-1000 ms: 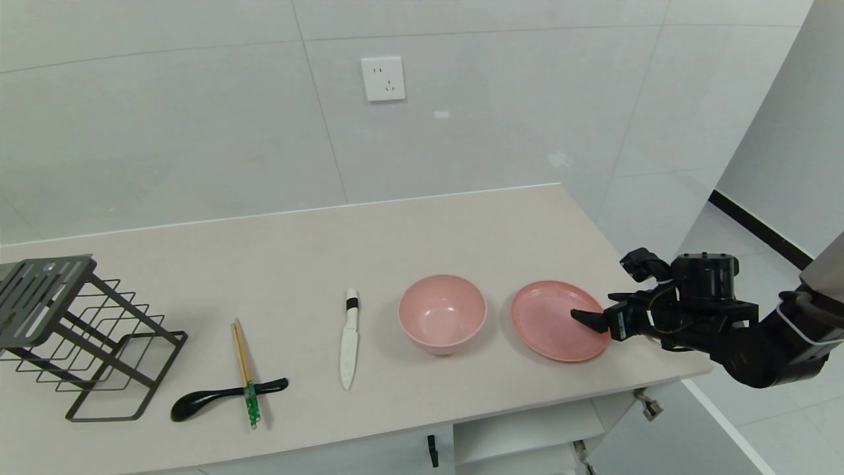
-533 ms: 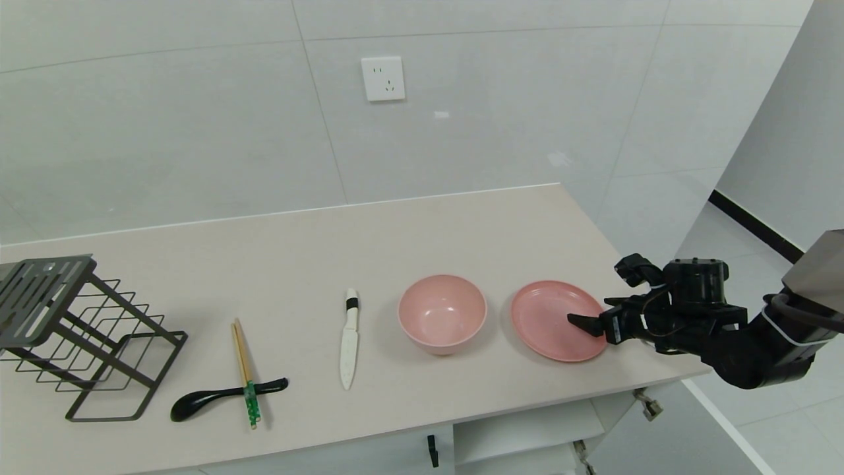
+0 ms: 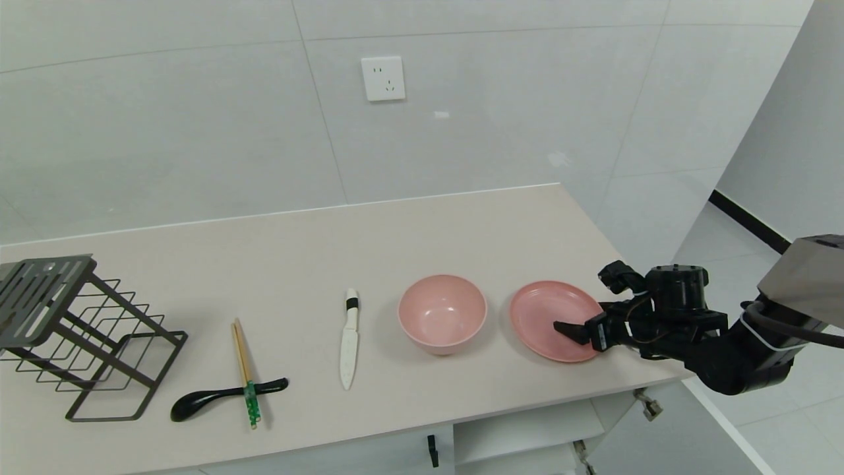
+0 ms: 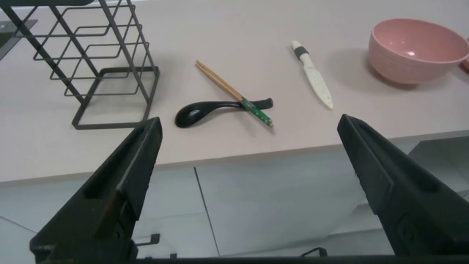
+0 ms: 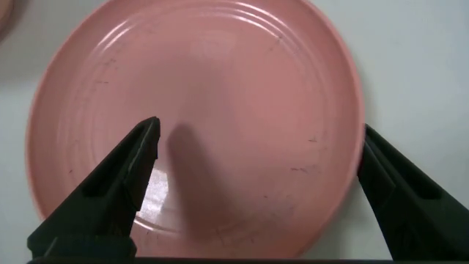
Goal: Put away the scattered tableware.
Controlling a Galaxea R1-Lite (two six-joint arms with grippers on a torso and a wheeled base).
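Right claw [image 3: 583,298] has slid further in over the pink plate [image 3: 544,313] since a second ago, and its lower finger now sits well over the plate's inside instead of near the rim. It's spread wide open with nothing in it. From the right wrist view one finger is above the plate's inside and the other is out by the rim (can't tell if either actually touches it).

The plate sits flat near the right front corner of the bench [image 3: 395,231]. The pink bowl [image 3: 442,313] is upright just to its left, close but not touching. Further left is the white knife [image 3: 349,340], then the chopsticks [image 3: 242,356] lying across the handle of the black spoon [image 3: 211,396]. The black wire rack [image 3: 72,323] stands at the left end.

Left claw [image 4: 248,125] is open too, empty, hanging out in front of the bench edge, on the spoon and chopsticks side.
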